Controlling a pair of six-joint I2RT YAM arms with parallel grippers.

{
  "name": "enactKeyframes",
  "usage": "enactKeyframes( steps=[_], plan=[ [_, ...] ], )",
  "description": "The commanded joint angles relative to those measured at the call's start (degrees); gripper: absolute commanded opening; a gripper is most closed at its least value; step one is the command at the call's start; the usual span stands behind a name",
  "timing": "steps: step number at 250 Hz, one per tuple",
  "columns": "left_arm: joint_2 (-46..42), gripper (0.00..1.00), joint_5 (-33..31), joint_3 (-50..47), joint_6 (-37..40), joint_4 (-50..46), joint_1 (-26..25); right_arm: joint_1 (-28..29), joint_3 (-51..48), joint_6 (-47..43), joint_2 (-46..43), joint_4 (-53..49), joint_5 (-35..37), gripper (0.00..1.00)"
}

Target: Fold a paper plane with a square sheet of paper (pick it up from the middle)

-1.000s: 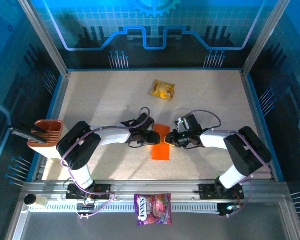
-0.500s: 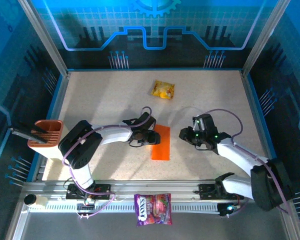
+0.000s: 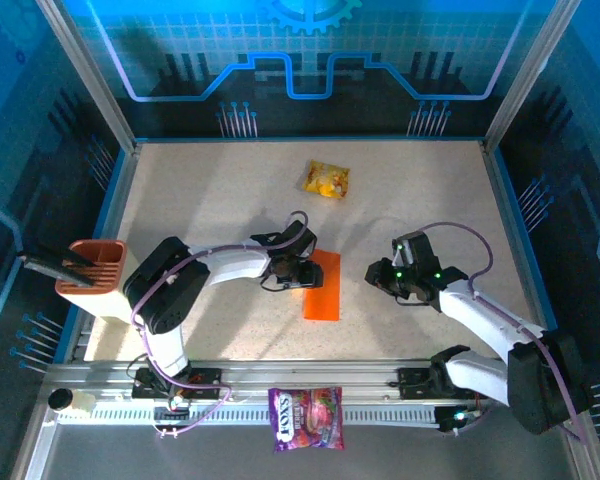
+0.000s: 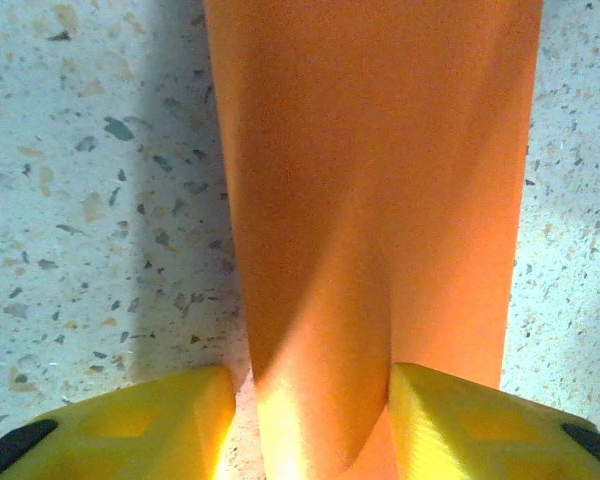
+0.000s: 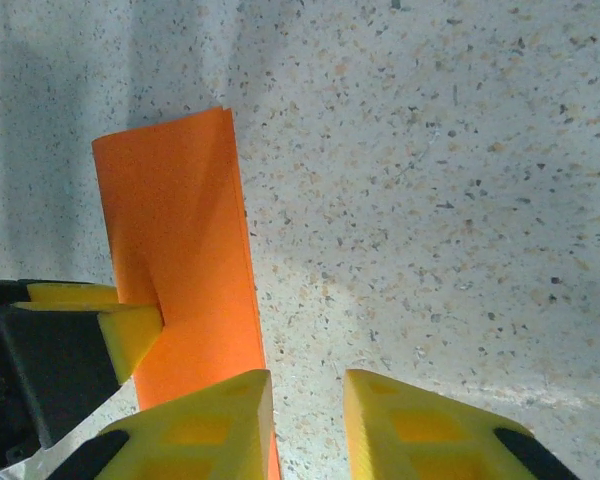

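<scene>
The square sheet of paper (image 3: 323, 288), plain matte orange (unprinted, doubled into a long strip), lies nearer the arms than the snack packet (image 3: 326, 180), whose print is unreadable. The left gripper (image 3: 306, 272) is open around its edge. The right gripper (image 3: 378, 272), right of that packet, is slightly parted and empty.

Square sheet of paper (image 4: 380, 200): thin, smooth, matt. Bench (image 5: 430, 200): speckled, stone-like, matt. Right tool (image 5: 302, 425) fingers (image 5: 212, 425): yellow plastic. Far snack packet (image 3: 326, 180): glossy.

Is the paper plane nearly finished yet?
Not nearly. Done: the bright-orange paper sheet looks folded into a narrow strip. Now: the left gripper is open around its edge; the right gripper hangs open beside it. Left: nose folds and wings; no pointed shape yet.
</scene>
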Motion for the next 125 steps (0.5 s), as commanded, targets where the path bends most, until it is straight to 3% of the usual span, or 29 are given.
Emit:
enactKeyframes(
  steps=[1,125],
  plan=[
    [3.21,0.50,-3.16,0.35,2.18,-2.21,0.26,-0.54,-0.18,-0.46,0.29,-1.70,0.47,0.27],
    [4.87,0.48,-5.78,2.13,5.20,-5.30,0.39,-0.49,-0.03,-0.60,0.69,-1.96,0.31,0.27]
  ],
)
